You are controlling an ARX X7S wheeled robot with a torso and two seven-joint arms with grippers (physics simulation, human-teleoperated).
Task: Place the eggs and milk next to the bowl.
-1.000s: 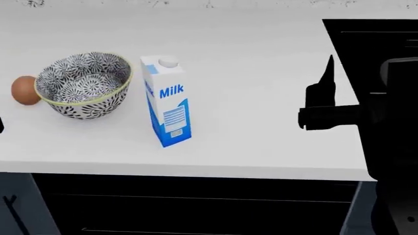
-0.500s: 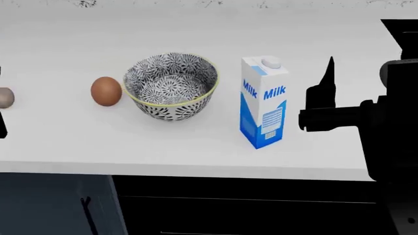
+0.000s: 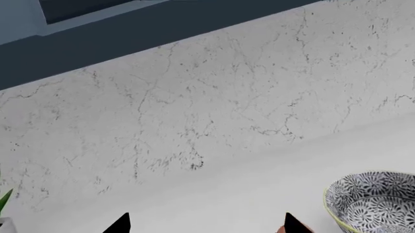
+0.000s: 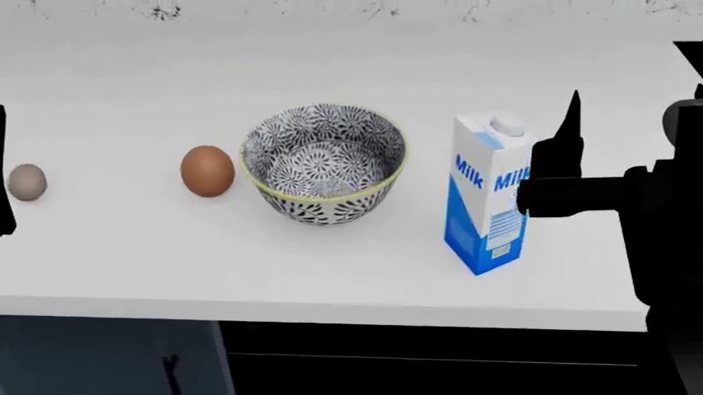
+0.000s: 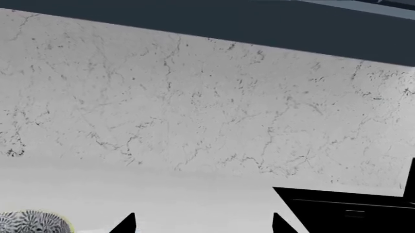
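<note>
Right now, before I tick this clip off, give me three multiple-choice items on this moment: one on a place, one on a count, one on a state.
1. In the head view, what lies on the counter between the grey-brown egg and the bowl?
A. the milk carton
B. the reddish-brown egg
C. a spoon

2. How many eggs show on the counter?
A. one
B. two
C. three

3. How does the milk carton stand?
A. upright with its cap on top
B. tipped on its side
C. upside down in the bowl

Answers:
1 B, since the reddish-brown egg sits just beside the bowl, with the grey-brown one farther out at the view's left.
2 B, one reddish-brown and one grey-brown.
3 A, it rests on its base with the round white cap up, and the right claw shows in front of its edge.
</note>
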